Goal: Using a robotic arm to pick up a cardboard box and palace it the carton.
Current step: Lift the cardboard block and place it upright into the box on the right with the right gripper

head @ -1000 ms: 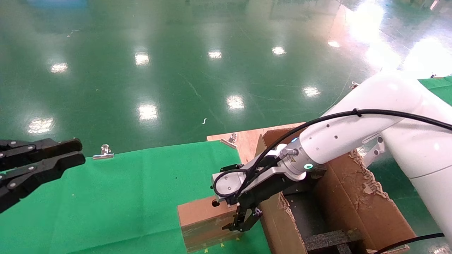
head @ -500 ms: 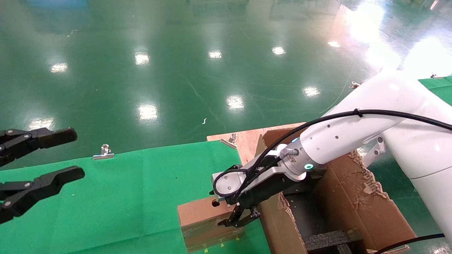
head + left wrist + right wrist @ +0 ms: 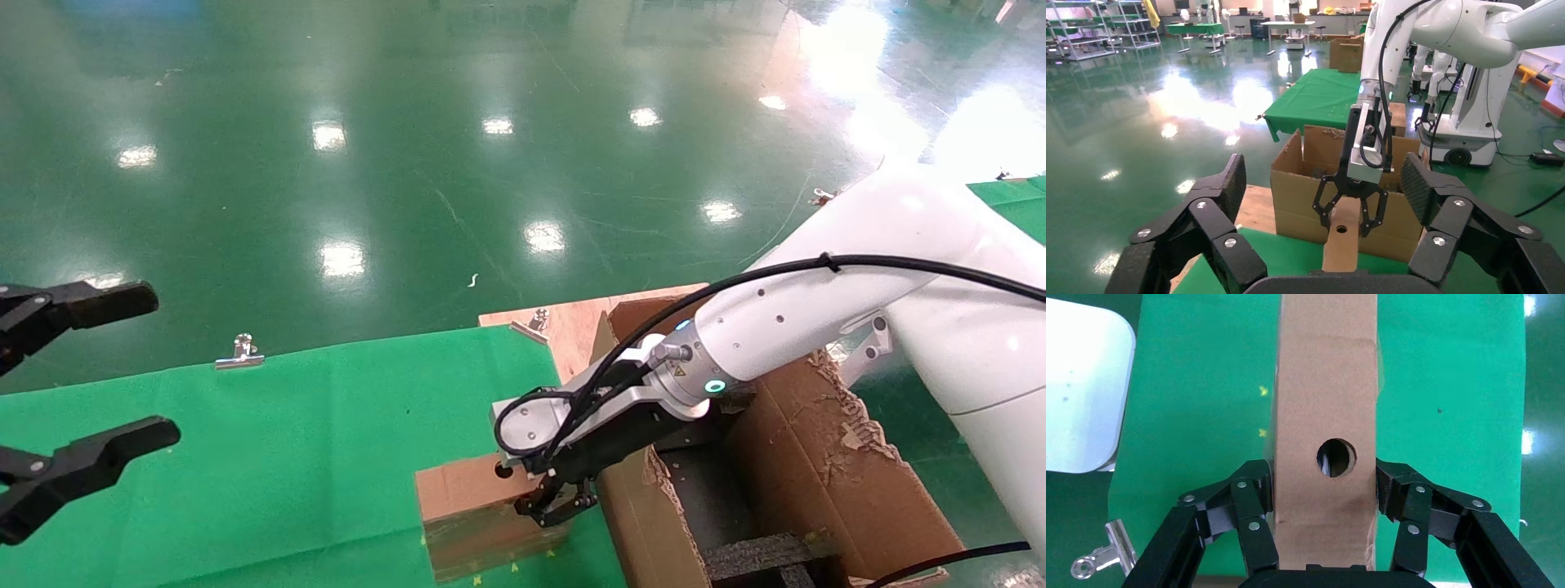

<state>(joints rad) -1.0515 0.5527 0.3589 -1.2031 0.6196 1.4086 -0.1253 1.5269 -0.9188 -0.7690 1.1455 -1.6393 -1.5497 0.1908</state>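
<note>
Near the worktop's right edge, right hand point(image 3: 558, 508) grasping the cardboard box point(image 3: 478, 514); squeeze evenly, lift straight clear, then over the carton point(image 3: 784, 465); left hand point(image 3: 57, 408) released

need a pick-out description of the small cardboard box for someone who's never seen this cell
Find the green cloth on the table, then the large carton with torn flaps at its right edge. Just left of it stands the cardboard box, with the right gripper shut on its sides. It is far smaller, with a round hole on top.
</note>
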